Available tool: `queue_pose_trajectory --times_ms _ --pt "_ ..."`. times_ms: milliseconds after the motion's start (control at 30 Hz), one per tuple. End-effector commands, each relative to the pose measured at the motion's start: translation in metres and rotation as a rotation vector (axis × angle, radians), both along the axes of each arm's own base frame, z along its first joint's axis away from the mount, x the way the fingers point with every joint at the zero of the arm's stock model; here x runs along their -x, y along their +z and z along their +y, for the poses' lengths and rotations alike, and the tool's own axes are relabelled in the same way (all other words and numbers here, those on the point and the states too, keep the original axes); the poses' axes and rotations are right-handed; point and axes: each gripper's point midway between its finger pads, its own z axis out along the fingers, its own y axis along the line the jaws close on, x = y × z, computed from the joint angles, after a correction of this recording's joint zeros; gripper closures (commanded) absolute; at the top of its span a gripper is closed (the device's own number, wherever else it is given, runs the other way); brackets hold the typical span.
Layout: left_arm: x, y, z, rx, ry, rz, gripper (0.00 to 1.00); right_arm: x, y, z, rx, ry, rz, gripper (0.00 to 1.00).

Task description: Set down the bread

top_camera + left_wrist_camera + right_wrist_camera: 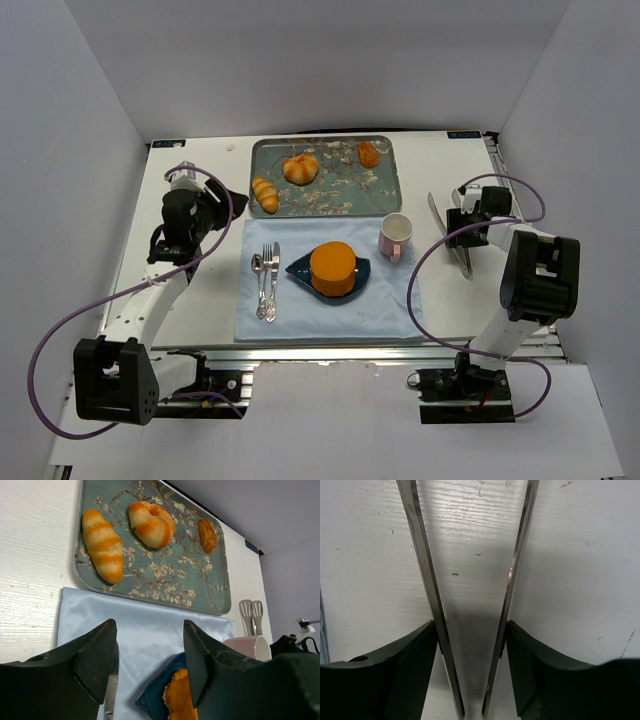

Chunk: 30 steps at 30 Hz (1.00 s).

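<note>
The bread (332, 268), a smooth orange cylinder, stands on a dark blue plate (298, 267) in the middle of the pale blue cloth (390, 300). In the left wrist view only an edge of the bread (180, 700) and the plate (152, 692) shows between my fingers. My left gripper (222, 206) (150, 630) is open and empty, left of the cloth, apart from the bread. My right gripper (463, 222) (472, 630) is at the right over the white table. Its jaws stand wide, each finger against one spread arm of the metal tongs (445, 225) (427, 580).
A patterned tray (340, 200) at the back carries a striped roll (265, 194), a scored bun (300, 168) and a small orange piece (369, 154). A pink mug (396, 236) stands right of the plate. A fork and spoon (266, 280) lie left of it.
</note>
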Motion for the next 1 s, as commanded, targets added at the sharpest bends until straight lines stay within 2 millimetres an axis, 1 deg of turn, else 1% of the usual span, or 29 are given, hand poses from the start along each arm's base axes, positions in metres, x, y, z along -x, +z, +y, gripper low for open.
queue_pose_trajectory --times_ms 0,33,67,100,133,167,233,267,333,367,433,467,500,533,567,600,667,700,733,800,867,900,967 --pt "-0.005 0.021 0.000 -0.013 -0.005 -0.050 0.34 -0.002 0.014 -0.006 0.010 0.020 -0.026 0.37" --pt "-0.005 0.020 0.000 -0.014 -0.005 -0.049 0.34 -0.005 0.023 -0.008 0.015 0.022 -0.038 0.37" --pt "-0.005 0.021 -0.001 -0.014 -0.006 -0.049 0.33 -0.009 0.037 -0.009 0.024 0.034 -0.072 0.34" --pt "-0.005 0.020 0.000 -0.014 -0.005 -0.047 0.33 -0.011 0.047 -0.009 0.028 0.044 -0.090 0.29" --pt "-0.004 0.020 0.000 -0.015 -0.002 -0.046 0.33 -0.017 0.064 -0.007 0.025 0.063 -0.120 0.13" --pt "-0.004 0.020 0.000 -0.015 -0.002 -0.047 0.32 -0.020 0.082 -0.008 0.033 0.067 -0.155 0.10" --pt "-0.005 0.018 0.000 -0.014 0.000 -0.046 0.30 -0.026 0.106 -0.005 0.028 0.089 -0.194 0.11" --pt "-0.005 0.017 0.001 -0.014 0.001 -0.044 0.29 -0.032 0.128 -0.005 0.034 0.093 -0.235 0.11" --pt "-0.006 0.016 0.000 -0.009 -0.003 -0.041 0.28 -0.038 0.148 -0.004 0.028 0.076 -0.259 0.10" --pt "-0.006 0.016 -0.001 -0.007 -0.005 -0.042 0.27 -0.044 0.167 -0.005 0.029 0.056 -0.282 0.11" --pt "-0.007 0.016 -0.002 -0.004 -0.011 -0.042 0.26 -0.051 0.181 -0.005 0.031 0.008 -0.289 0.11" --pt "-0.007 0.016 -0.003 -0.004 -0.015 -0.042 0.26 -0.056 0.198 -0.003 0.039 0.006 -0.310 0.11" --pt "-0.008 0.016 -0.003 -0.004 -0.016 -0.042 0.26 -0.059 0.204 -0.005 0.057 -0.013 -0.319 0.11" --pt "-0.008 0.015 -0.004 -0.003 -0.021 -0.037 0.26 -0.062 0.209 0.002 0.057 -0.002 -0.324 0.11" --pt "-0.007 0.014 -0.004 -0.004 -0.023 -0.033 0.26 -0.065 0.219 0.005 0.065 0.003 -0.339 0.11" --pt "-0.007 0.013 -0.004 -0.004 -0.024 -0.030 0.26 -0.068 0.221 0.015 0.078 0.019 -0.340 0.11" --pt "-0.006 0.011 -0.005 -0.006 -0.032 -0.022 0.26 -0.071 0.228 0.025 0.106 0.048 -0.356 0.11" --pt "-0.005 0.010 -0.005 -0.009 -0.035 -0.016 0.26 -0.073 0.234 0.037 0.110 0.075 -0.374 0.11" --pt "-0.004 0.010 -0.005 -0.012 -0.036 -0.014 0.26 -0.074 0.237 0.041 0.116 0.088 -0.386 0.11" --pt "-0.002 0.011 -0.005 -0.018 -0.037 -0.013 0.26 -0.075 0.239 0.073 0.113 0.162 -0.407 0.11" --pt "0.000 0.012 -0.004 -0.021 -0.035 -0.017 0.26 -0.075 0.240 0.089 0.110 0.199 -0.413 0.11" --pt "0.000 0.013 -0.003 -0.022 -0.031 -0.020 0.26 -0.075 0.243 0.105 0.096 0.238 -0.418 0.11" --pt "0.002 0.012 -0.003 -0.018 -0.028 -0.020 0.26 -0.075 0.246 0.122 0.073 0.273 -0.422 0.11"
